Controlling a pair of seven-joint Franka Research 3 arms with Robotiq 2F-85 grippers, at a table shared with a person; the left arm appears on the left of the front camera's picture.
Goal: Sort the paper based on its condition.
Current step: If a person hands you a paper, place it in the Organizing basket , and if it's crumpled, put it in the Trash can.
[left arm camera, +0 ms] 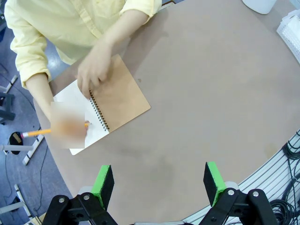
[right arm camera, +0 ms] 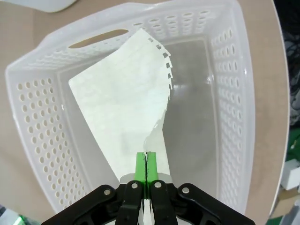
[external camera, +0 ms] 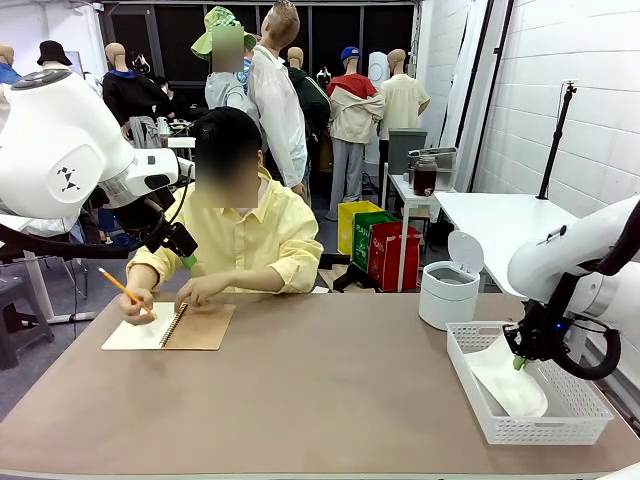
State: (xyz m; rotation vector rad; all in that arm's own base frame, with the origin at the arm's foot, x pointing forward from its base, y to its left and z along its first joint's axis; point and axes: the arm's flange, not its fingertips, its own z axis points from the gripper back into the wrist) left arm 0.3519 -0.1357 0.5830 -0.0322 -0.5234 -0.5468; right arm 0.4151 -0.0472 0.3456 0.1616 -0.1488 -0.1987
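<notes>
Our right gripper (right arm camera: 146, 157), jaws pinching one end of the paper (right arm camera: 117, 103), held it down in the basket (right arm camera: 37, 93) at the table's (external camera: 300, 400) near right corner, seemingly to lay it there as sorted, while our left gripper (left arm camera: 158, 180) hovered spread above the left edge, idle.

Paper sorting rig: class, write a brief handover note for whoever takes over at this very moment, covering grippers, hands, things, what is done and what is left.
Right gripper: shut on one edge of a flat paper sheet, which lies inside the white basket.
Left gripper: open, empty, above the table.
Person: one hand on the notebook, the other writing with a pencil.
Done: sheet brought into basket.
Left: release it; sort any further sheets. A white bin, lid open, stands beside the basket.
</notes>
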